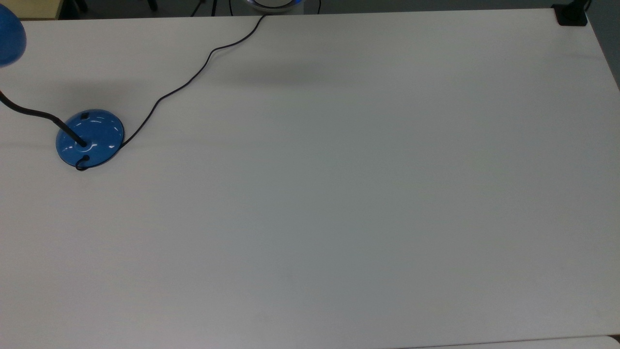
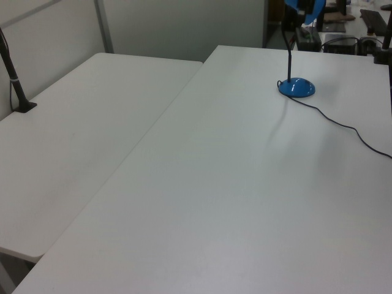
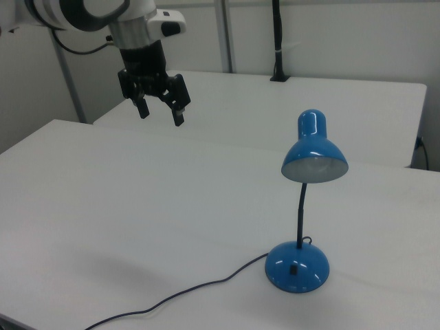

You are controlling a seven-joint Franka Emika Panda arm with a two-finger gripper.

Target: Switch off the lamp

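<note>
A: Where does the lamp (image 3: pixel 302 206) stand against the pincer (image 3: pixel 159 113)?

B: In the right view the pincer hangs high over the surface (image 3: pixel 137 199) with its two black fingers spread and nothing between them. The lamp stands well apart from it, down toward four o'clock. Its base (image 3: pixel 297 267) sits near the surface's front edge.

A: And what must it touch?

B: I judge the small black switch (image 3: pixel 293 270) on the base, facing six o'clock in the right view. So the move is a long reach down and across, then a press on the dome.

A: In the top view?

B: The base (image 1: pixel 90 138) lies far out at nine o'clock on the surface (image 1: pixel 339 194), the switch (image 1: pixel 85 116) at twelve o'clock on the dome. The cord (image 1: pixel 193 72) runs away toward one o'clock and off the far edge.

A: Its build?

B: A glossy blue dome, smooth and rounded, likely slippery under a fingertip. A thin black gooseneck (image 3: pixel 300 216) rises nearly upright, its long axis vertical, to a rounded blue shade (image 3: pixel 314 155) tipped toward six o'clock. The surface is matte white and flat. In the left view the base (image 2: pixel 297 87) sits far back toward one o'clock.
</note>
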